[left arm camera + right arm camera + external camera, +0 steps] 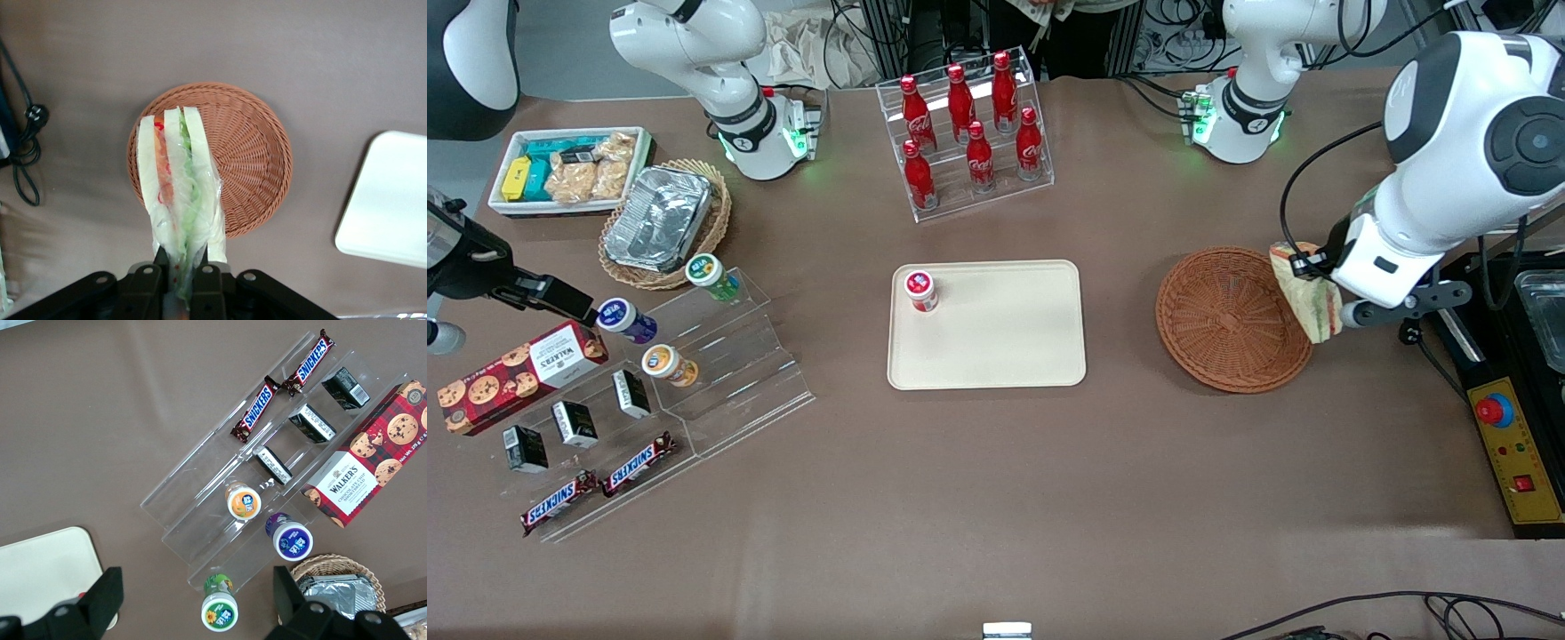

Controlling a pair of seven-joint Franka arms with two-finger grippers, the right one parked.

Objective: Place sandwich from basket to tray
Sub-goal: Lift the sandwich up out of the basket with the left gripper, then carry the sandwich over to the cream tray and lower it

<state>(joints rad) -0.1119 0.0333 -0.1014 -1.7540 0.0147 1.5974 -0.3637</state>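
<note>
My left gripper (181, 257) is shut on the sandwich (179, 190), a plastic-wrapped wedge with orange-red and green filling, and holds it in the air above the reddish-brown wicker basket (250, 153). In the front view the sandwich (1307, 293) hangs over the basket's (1227, 320) rim at the working arm's end, and the gripper (1329, 289) is plainly visible. The basket looks empty. The cream-beige tray (996, 342) lies at the table's middle; its corner shows in the left wrist view (390, 207).
A small red-lidded cup (920, 289) stands on the tray's corner. A clear rack of red cola bottles (969, 133) stands farther from the front camera than the tray. A clear stepped snack stand (694, 373), a tan basket with foil container (663, 222) and a white snack bin (569, 169) lie toward the parked arm's end.
</note>
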